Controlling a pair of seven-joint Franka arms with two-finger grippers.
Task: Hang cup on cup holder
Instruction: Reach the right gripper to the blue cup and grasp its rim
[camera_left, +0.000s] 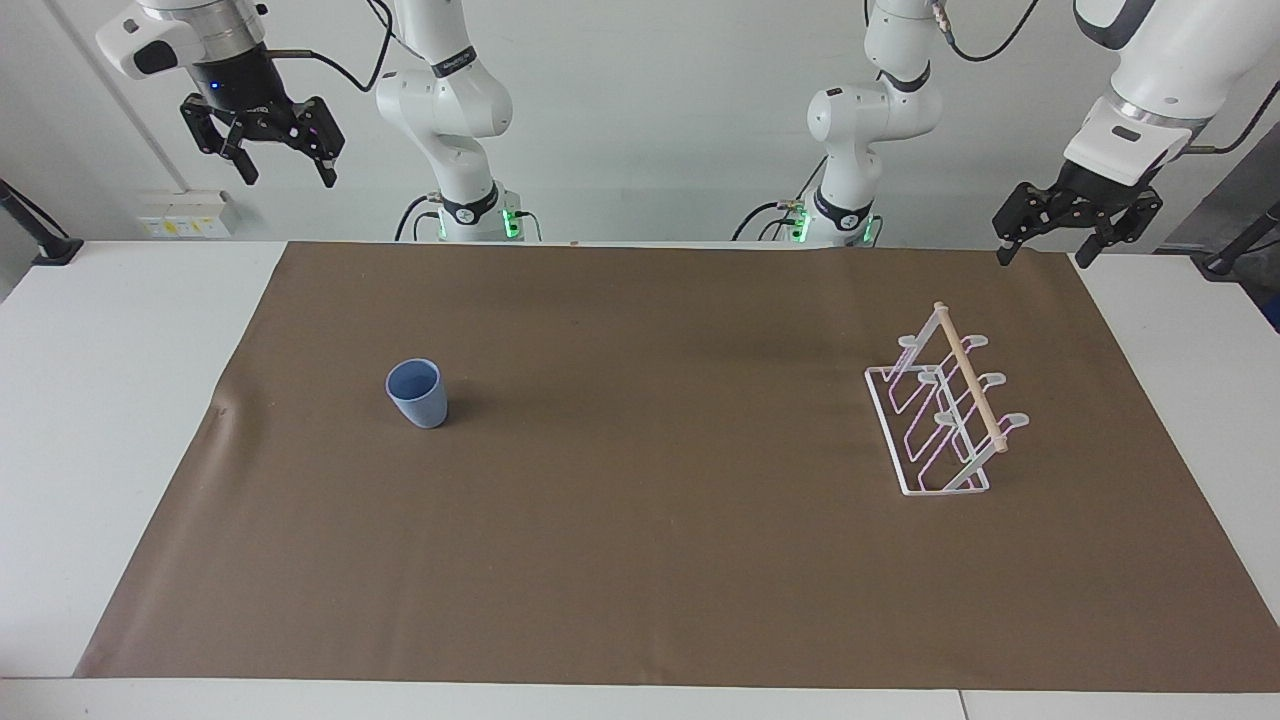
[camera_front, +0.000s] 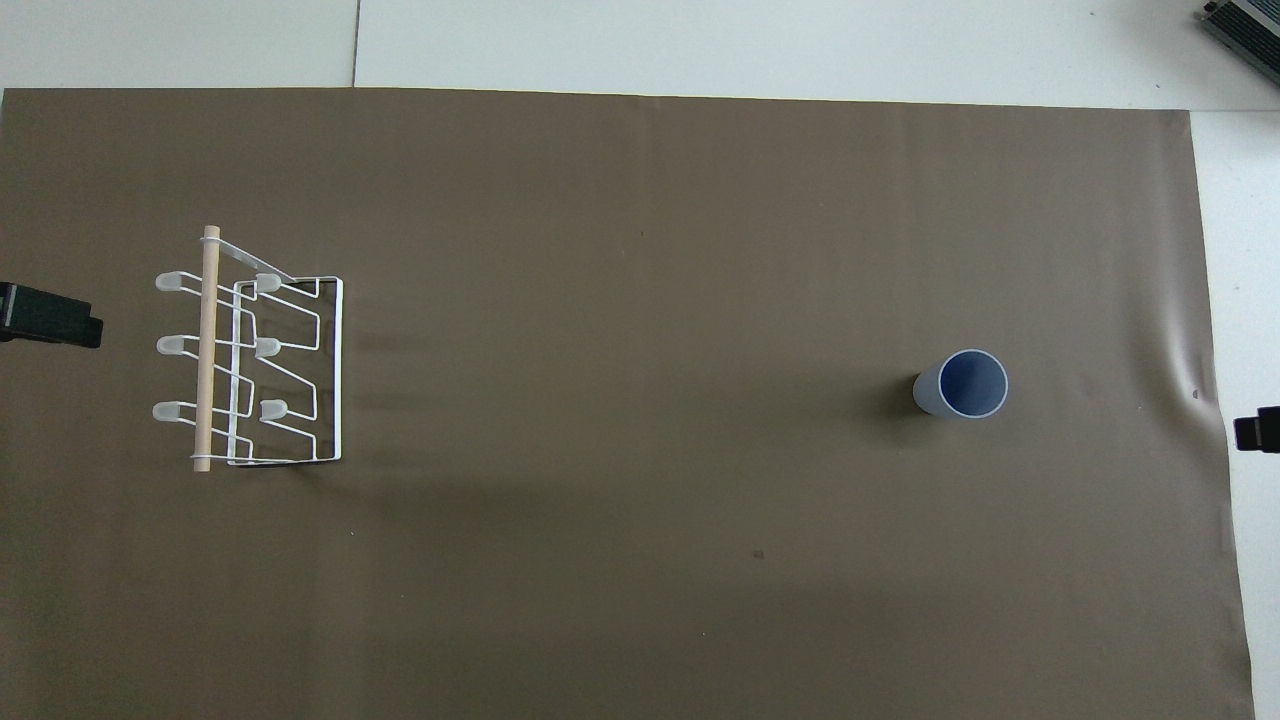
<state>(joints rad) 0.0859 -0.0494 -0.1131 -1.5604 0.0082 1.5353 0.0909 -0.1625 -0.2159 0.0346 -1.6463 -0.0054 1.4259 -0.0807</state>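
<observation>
The light blue cup (camera_left: 417, 393) stands upright, mouth up, on the brown mat toward the right arm's end of the table; it also shows in the overhead view (camera_front: 962, 384). The white wire cup holder (camera_left: 940, 415) with its wooden dowel stands toward the left arm's end and holds nothing; it also shows in the overhead view (camera_front: 250, 350). My right gripper (camera_left: 289, 178) is open and empty, high over the right arm's end of the table. My left gripper (camera_left: 1043, 258) is open and empty, raised over the left arm's end, apart from the cup holder. Only fingertips of each show in the overhead view.
A brown mat (camera_left: 640, 560) covers most of the white table (camera_left: 100, 400). A small crease (camera_front: 1195, 392) marks the mat beside the cup. A dark device (camera_front: 1245, 20) lies at the table corner farthest from the robots at the right arm's end.
</observation>
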